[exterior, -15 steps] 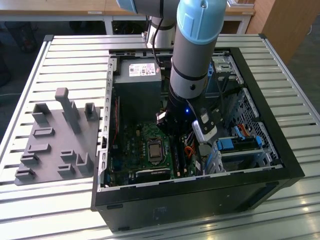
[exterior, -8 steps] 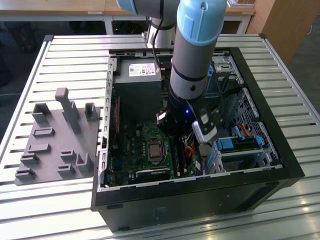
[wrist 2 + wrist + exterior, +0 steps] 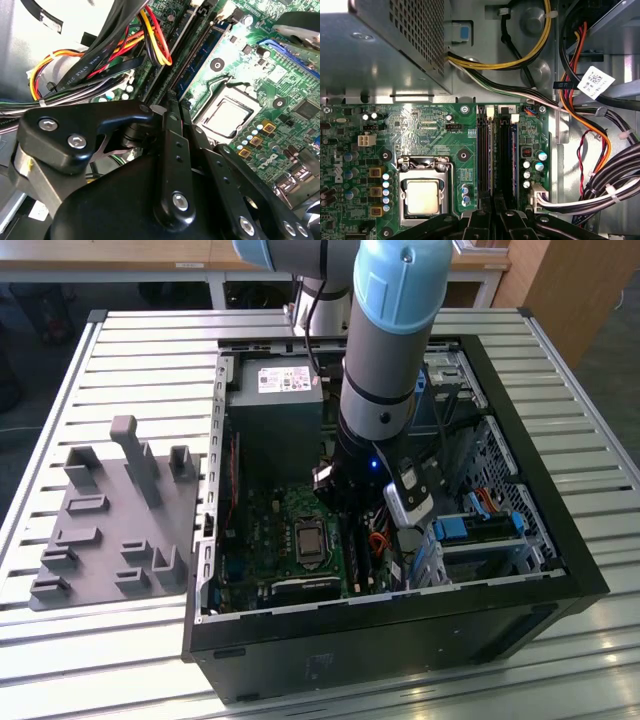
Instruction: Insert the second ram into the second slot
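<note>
Second ram over the memory slots

The second ram [image 3: 513,160] stands edge-on just ahead of the gripper [image 3: 495,220], whose fingers [image 3: 175,150] pinch narrowly on it; to seat it well, I'd keep it square to the second slot [image 3: 504,155], pressing evenly beside the CPU socket [image 3: 422,195].

In the second wrist view, the black metal gripper [image 3: 172,107] sits low over the green motherboard [image 3: 260,65], its linkage arms and silver screws crowding the foreground. Its fingers meet at a thin blue circuit stick [image 3: 200,55] standing on edge in the dark slots (whether the stick is fully seated cannot be told). A square silver processor socket [image 3: 227,116] lies beside the slots. Red, yellow and orange wires [image 3: 150,42] and flat black cables [image 3: 95,62] drape across the other side.
</note>
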Motion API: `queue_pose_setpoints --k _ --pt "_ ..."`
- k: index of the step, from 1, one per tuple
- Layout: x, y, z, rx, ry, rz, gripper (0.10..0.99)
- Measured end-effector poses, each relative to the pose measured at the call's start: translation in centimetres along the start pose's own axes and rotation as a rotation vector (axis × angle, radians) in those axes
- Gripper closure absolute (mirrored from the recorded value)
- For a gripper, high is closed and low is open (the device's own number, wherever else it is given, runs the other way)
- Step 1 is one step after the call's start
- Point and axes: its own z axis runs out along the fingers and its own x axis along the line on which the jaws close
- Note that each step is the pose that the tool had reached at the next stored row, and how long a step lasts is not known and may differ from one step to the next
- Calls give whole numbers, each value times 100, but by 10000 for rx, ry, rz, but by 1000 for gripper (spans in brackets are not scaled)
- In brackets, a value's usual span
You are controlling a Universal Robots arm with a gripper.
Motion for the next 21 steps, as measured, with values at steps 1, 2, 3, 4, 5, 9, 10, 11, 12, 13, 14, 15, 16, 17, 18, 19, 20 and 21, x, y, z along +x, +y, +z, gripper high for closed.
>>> queue_pose_setpoints --k 1,2,3,4,5,9,10,11,12,13,14,15,16,17,18,19,20,21 --pt "0 0 0 1 0 0 949" --pt "0 0 0 2 0 0 941" --pt "0 0 0 2 0 1 941" --pt "0 0 0 2 0 1 941" --pt "0 0 -1 0 -1 0 878" --pt "1 1 -54 2 0 0 878" --pt "1 1 -71 3 1 0 878" --pt "2 1 -89 5 1 0 878" --pt "2 1 -107 6 0 1 878" --pt "2 1 -129 13 0 0 878" --pt "3 1 -149 17 2 1 878" --pt "3 2 -158 17 1 0 878" --pt "3 2 -160 16 0 0 890" --pt "3 2 -160 14 0 1 890" --pt "3 2 -160 14 0 0 953" --pt "3 2 -159 16 1 1 953" --pt "3 2 -154 15 0 1 980" --pt "1 2 -146 17 1 1 980"
